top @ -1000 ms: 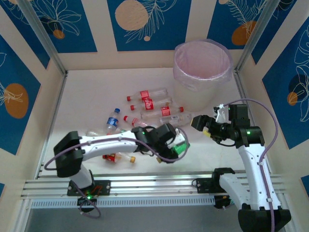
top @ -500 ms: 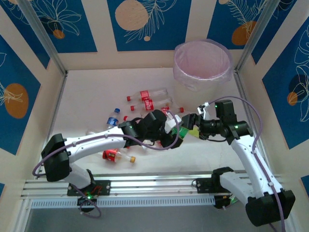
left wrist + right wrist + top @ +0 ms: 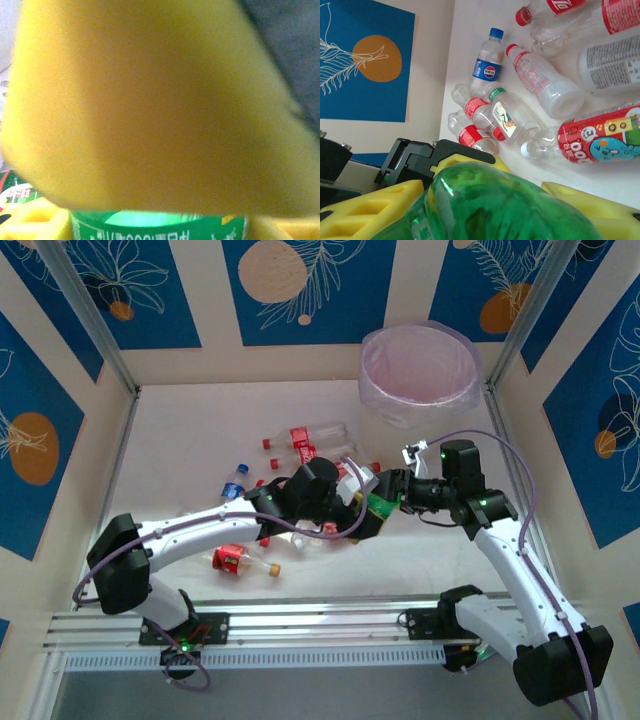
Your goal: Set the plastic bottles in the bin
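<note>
A green bottle (image 3: 380,507) hangs above the middle of the table, gripped from both sides. My left gripper (image 3: 367,517) is shut on it from the left, its yellow fingers (image 3: 35,220) flanking the green label (image 3: 155,227). My right gripper (image 3: 393,492) is shut on the bottle's green body (image 3: 505,210) from the right. Several plastic bottles with red labels (image 3: 300,437) and one with a blue cap (image 3: 233,485) lie on the table behind the left arm. The bin (image 3: 400,435), lined with a pale pink bag, stands at the back right.
A red-labelled bottle (image 3: 232,560) lies near the front, under the left arm. The right wrist view shows a blue-label bottle (image 3: 486,65) and clear bottles (image 3: 477,112) beside the left wall. A blurred yellow shape (image 3: 150,100) blocks most of the left wrist view.
The left arm carried the green bottle up and right. The right gripper swung left to meet it and closed from wide open onto the bottle.
</note>
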Controlling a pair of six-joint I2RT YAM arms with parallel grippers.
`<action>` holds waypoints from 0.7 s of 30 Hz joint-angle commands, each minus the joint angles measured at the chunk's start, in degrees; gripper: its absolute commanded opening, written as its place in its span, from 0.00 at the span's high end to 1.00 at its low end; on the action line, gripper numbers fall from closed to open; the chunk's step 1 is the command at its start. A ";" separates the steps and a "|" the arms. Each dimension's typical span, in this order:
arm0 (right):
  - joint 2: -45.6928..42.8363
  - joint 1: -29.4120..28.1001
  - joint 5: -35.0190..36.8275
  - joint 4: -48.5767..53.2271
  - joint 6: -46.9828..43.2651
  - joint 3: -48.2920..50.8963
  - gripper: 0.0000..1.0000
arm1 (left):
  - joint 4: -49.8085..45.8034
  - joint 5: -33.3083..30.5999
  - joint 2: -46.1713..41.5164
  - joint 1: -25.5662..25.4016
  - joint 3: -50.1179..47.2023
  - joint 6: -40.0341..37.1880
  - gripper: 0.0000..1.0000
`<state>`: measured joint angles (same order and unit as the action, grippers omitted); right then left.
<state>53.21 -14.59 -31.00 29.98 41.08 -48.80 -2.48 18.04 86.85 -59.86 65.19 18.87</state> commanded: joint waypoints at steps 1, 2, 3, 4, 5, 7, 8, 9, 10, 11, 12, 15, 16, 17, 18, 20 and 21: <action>0.05 -1.13 0.72 -2.88 0.07 -0.40 0.46 | 4.52 1.48 -0.14 0.20 0.18 0.63 0.37; 0.18 -1.20 1.21 -2.84 -0.02 -0.80 0.49 | 5.11 1.39 -0.39 0.37 -0.03 0.80 0.36; 0.39 -1.18 1.56 -2.74 -0.34 -1.13 0.50 | 5.66 1.27 -0.68 0.52 -0.31 1.04 0.34; 0.72 -1.23 2.09 -2.60 -0.75 -1.82 0.51 | 6.17 1.22 -0.95 0.77 -0.70 1.39 0.31; 1.09 -1.18 2.52 -2.44 -0.99 -2.49 0.52 | 6.74 1.20 -1.36 1.07 -1.09 1.83 0.27; 1.73 -1.21 3.57 -1.60 -1.51 -3.81 0.53 | 7.47 1.20 -2.22 1.64 -1.86 2.52 0.15; 2.02 -1.21 4.20 -0.82 -2.10 -4.55 0.53 | 7.66 1.07 -2.92 1.97 -2.29 2.60 0.08; 2.22 -1.19 4.99 0.17 -2.73 -5.32 0.53 | 7.57 0.94 -3.65 2.23 -2.73 2.53 0.02; 2.33 -1.19 6.31 1.49 -3.57 -6.20 0.53 | 7.41 0.62 -4.68 2.62 -3.30 2.35 0.00; 2.47 -1.18 7.96 3.26 -4.73 -7.44 0.54 | 7.09 0.10 -5.98 3.10 -4.06 2.23 0.00; 2.56 -1.23 9.66 4.99 -5.88 -8.68 0.54 | 6.57 -0.38 -7.14 3.60 -4.73 2.11 0.00; 2.82 -1.21 16.13 10.40 -10.02 -13.79 0.55 | 2.69 -2.95 -12.04 5.81 -6.95 2.09 0.00; 2.95 -1.23 17.81 11.78 -11.47 -15.78 0.56 | 0.44 -4.16 -13.74 6.72 -7.67 2.13 0.00; 3.08 -1.29 19.15 12.78 -12.69 -17.89 0.57 | -1.90 -5.39 -15.41 7.81 -8.33 2.36 0.00; 3.28 -1.26 19.97 13.37 -13.77 -19.58 0.57 | -4.48 -6.52 -16.64 9.00 -8.71 2.99 0.00; 3.86 -1.38 20.80 13.58 -15.80 -24.02 0.59 | -12.21 -8.54 -18.74 12.87 -8.96 6.00 0.00; 4.52 -1.45 20.89 13.10 -16.54 -26.01 0.60 | -15.80 -9.19 -19.38 14.89 -8.80 7.74 0.00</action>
<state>56.99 -15.46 -13.56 40.69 29.76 -69.87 -6.52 13.19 69.23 -48.93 57.23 22.65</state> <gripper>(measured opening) 0.609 0.998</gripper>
